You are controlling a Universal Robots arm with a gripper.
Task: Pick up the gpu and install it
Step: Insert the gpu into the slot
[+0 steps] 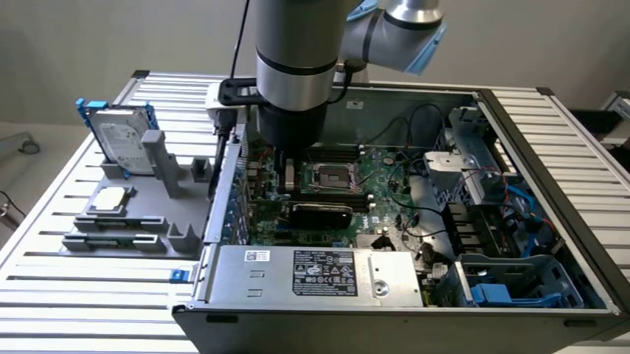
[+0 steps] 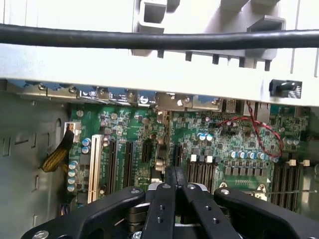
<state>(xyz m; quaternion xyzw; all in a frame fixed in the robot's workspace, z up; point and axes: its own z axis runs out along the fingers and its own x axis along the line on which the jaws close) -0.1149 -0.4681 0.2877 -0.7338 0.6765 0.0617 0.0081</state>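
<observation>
My gripper (image 2: 174, 172) hangs inside the open computer case (image 1: 551, 147), low over the green motherboard (image 2: 234, 144). Its black fingers (image 2: 162, 199) are pressed together and nothing shows between them. In the exterior view the gripper (image 1: 288, 183) sits under the thick arm, close to the CPU socket (image 1: 330, 177) and toward the case's rear wall. Several long expansion slots (image 2: 110, 167) lie bare on the board beside the fingertips. The gpu is out of view.
A flat black block (image 1: 320, 214) lies by the socket; I cannot tell what it is. A grey parts holder (image 1: 128, 214) at the exterior view's left carries a blue-framed hard drive (image 1: 123, 136). The power supply (image 1: 315, 276), drive cages (image 1: 521, 284) and loose cables (image 2: 259, 134) crowd the case.
</observation>
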